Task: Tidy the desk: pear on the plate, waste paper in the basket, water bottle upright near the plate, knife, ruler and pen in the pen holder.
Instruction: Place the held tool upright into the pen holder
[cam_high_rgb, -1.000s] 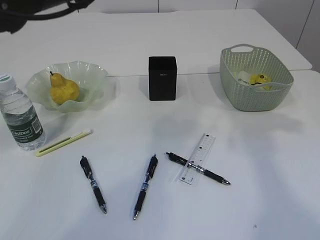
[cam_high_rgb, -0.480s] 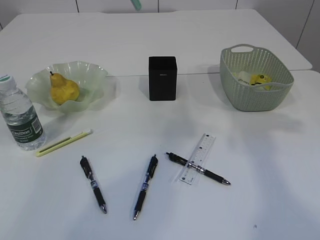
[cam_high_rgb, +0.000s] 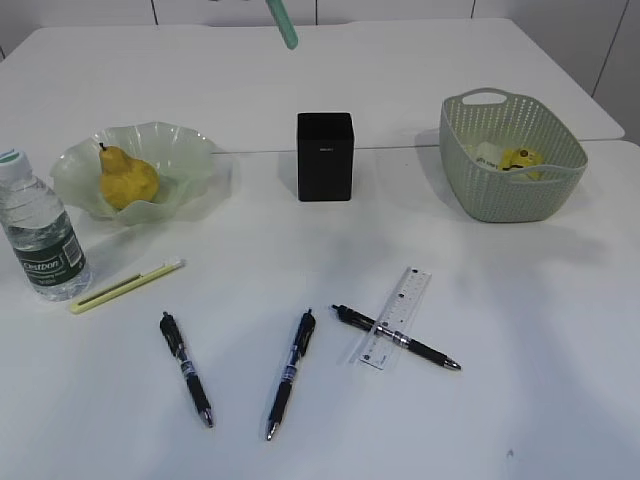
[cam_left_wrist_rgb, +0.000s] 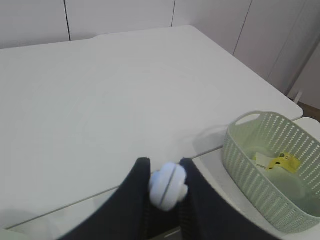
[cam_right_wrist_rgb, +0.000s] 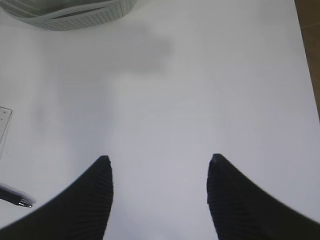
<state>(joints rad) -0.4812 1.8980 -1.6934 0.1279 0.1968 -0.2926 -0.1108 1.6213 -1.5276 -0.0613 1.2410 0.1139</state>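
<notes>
The left gripper (cam_left_wrist_rgb: 164, 170) is high above the counter (cam_high_rgb: 300, 90), clamped on a slim pale item whose rounded end sits between its dark fingers (cam_left_wrist_rgb: 134, 187); in the exterior view only a teal-green tip (cam_high_rgb: 285, 30) pokes down from the top edge, and what the item is cannot be told. The right gripper (cam_right_wrist_rgb: 160, 165) hangs over bare white surface with its jaws wide apart, nothing between them.

On the left, the pear (cam_high_rgb: 127, 178) sits in the ruffled green plate (cam_high_rgb: 185, 150), stem up. The water bottle (cam_high_rgb: 38, 232) stands upright just in front of the plate's left side. Beside it a slim yellow-green utility knife (cam_high_rgb: 127, 285) lies flat.

At centre, the black pen holder (cam_high_rgb: 324, 156) stands upright. In front of it lie three black pens: a left pen (cam_high_rgb: 187, 369), a middle pen (cam_high_rgb: 291, 372), and a right pen (cam_high_rgb: 396, 338) lying across the clear ruler (cam_high_rgb: 406, 296).

To the right, the sage-green basket (cam_high_rgb: 500, 195) holds the yellow and white waste paper (cam_high_rgb: 518, 158).
</notes>
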